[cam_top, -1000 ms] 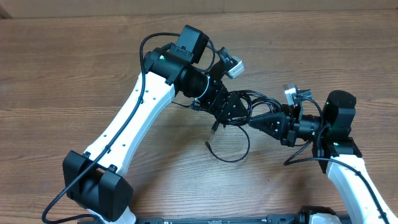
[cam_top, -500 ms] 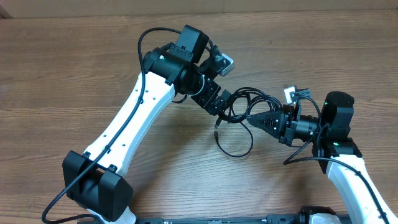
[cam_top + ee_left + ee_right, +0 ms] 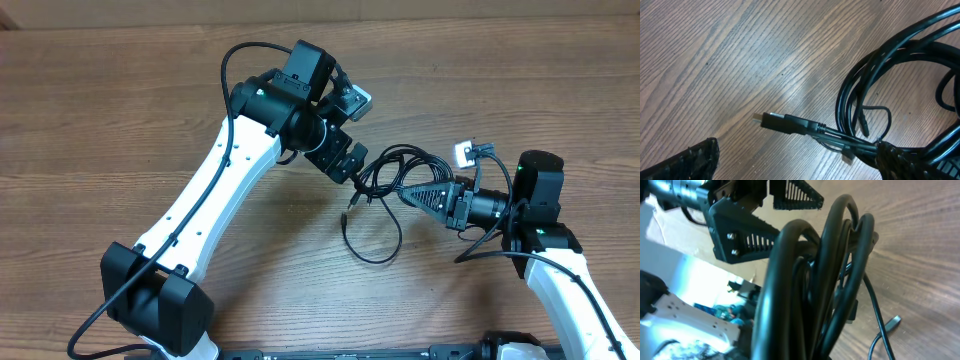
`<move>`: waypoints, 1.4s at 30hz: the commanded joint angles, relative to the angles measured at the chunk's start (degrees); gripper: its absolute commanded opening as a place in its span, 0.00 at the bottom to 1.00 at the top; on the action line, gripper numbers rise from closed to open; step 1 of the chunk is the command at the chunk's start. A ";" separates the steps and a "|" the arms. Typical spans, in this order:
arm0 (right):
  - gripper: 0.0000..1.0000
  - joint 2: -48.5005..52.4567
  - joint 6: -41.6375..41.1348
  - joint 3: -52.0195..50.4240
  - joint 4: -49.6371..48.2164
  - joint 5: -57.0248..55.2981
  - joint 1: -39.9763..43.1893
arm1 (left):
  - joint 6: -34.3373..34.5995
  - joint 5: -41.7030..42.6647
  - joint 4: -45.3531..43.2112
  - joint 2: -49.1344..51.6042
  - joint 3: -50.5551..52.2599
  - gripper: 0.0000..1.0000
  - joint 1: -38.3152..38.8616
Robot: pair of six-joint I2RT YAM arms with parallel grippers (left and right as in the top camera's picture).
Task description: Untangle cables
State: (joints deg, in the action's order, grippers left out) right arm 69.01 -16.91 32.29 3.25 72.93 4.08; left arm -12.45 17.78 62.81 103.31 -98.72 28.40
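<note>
thin black cables (image 3: 390, 168) bunched in tangled loops; one strand curves loose over tabletop (image 3: 120, 110)

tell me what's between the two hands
A bunch of thin black looped cables, gripped by the right hand and reaching toward the open left hand, seen in the overhead view.

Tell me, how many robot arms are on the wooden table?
2. The white-and-black left arm reaches from the lower left; the white-and-black right arm comes from the lower right. None seem hidden.
</note>
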 commanded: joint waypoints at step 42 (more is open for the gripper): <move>0.04 -0.20 -67.23 0.76 -28.50 -18.91 -0.15 | -0.66 -0.42 -0.02 -0.28 -0.76 1.00 0.09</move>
State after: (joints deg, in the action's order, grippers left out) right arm 69.01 -79.72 32.29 -23.49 54.89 4.08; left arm -12.43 17.52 62.81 103.31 -98.72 28.40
